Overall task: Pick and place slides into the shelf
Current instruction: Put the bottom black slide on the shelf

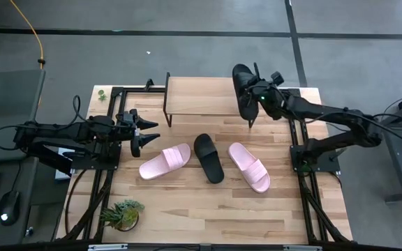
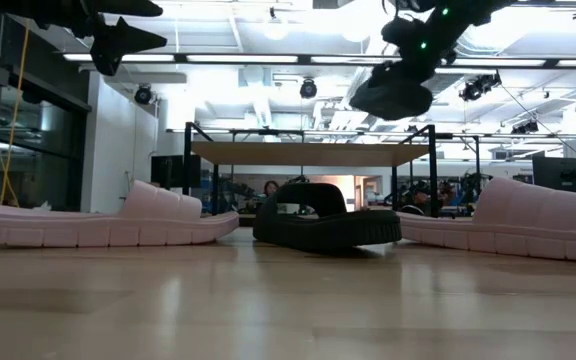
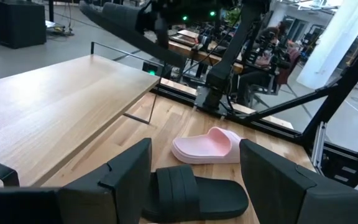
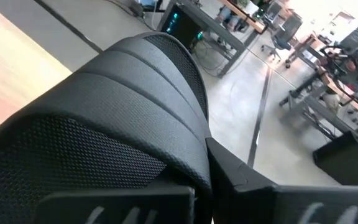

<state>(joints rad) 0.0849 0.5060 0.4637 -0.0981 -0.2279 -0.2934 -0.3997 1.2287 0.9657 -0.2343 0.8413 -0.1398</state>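
My right gripper (image 1: pixel 256 95) is shut on a black slide (image 1: pixel 243 89), held in the air over the right end of the shelf (image 1: pixel 201 96). In the low view the slide (image 2: pixel 393 92) hangs above the shelf's wood top (image 2: pixel 308 153). On the table in front of the shelf lie a pink slide (image 1: pixel 165 162), a second black slide (image 1: pixel 209 157) and another pink slide (image 1: pixel 249 166), each on its sole. My left gripper (image 1: pixel 149 132) is open and empty, up in the air left of the slides. Through its fingers (image 3: pixel 196 149) the black slide (image 3: pixel 194 199) and a pink slide (image 3: pixel 210 146) show. My right gripper holds the black slide at its wide strap (image 4: pixel 166 118), about midway along the slide, coming from the table's right side and lying across it. The slide itself hides where the fingers (image 4: pixel 247 180) meet it. The slide is lifted clear, tilted, above the shelf top.
A small potted plant (image 1: pixel 123 213) stands at the table's near left corner. Black metal arm frames run along the table's left side (image 1: pixel 114 111) and right side (image 1: pixel 306 157). The shelf top left of the held slide is bare wood (image 1: pixel 194 94).
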